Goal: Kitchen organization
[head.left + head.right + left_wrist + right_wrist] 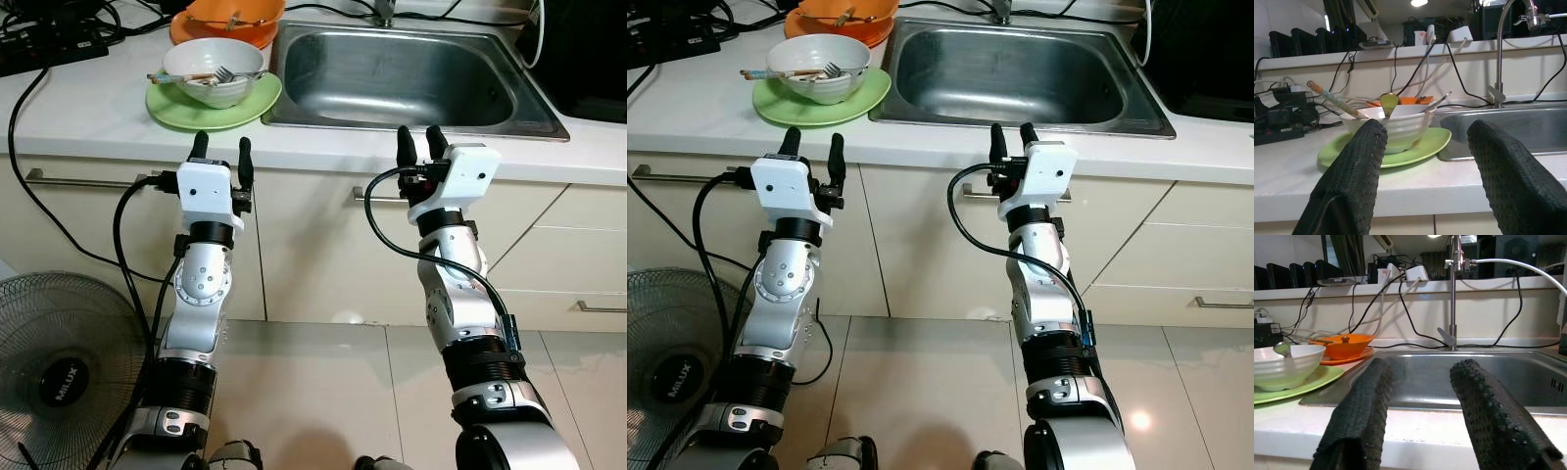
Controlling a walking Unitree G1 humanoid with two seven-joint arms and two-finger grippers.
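In the left eye view the robot stands before the counter (88, 117), both arms raised to its front edge with nothing held: the left gripper (222, 155) has its fingers apart just short of the edge below the green plate (168, 106), and the right gripper (416, 145) sits with fingers parted, somewhat more narrowly, at the edge in front of the sink (392, 73). The white bowl (201, 67) rests on the green plate near the sink's left rim, with a fork (227, 73) and chopsticks (168, 77) lying in it; an orange dish (227, 20) sits behind it toward the back edge. I judge this the approach step, before any grasp; the next move likely calls for the left arm to reach forward over the edge to the bowl or plate, keeping the loose cutlery from sliding out. The right eye view shows the same layout, with a floor fan (666, 362) at the lower left, cut off by the frame. The left wrist view looks between its open fingers (1359, 166) at bowl and plate; a spoon (1389, 103) stands in the bowl, and the bowl's contents are hidden by its wall. The right wrist view looks between spread fingers (1364, 406) into the sink toward the tap (1452, 289); the sink floor is hidden behind the rim.
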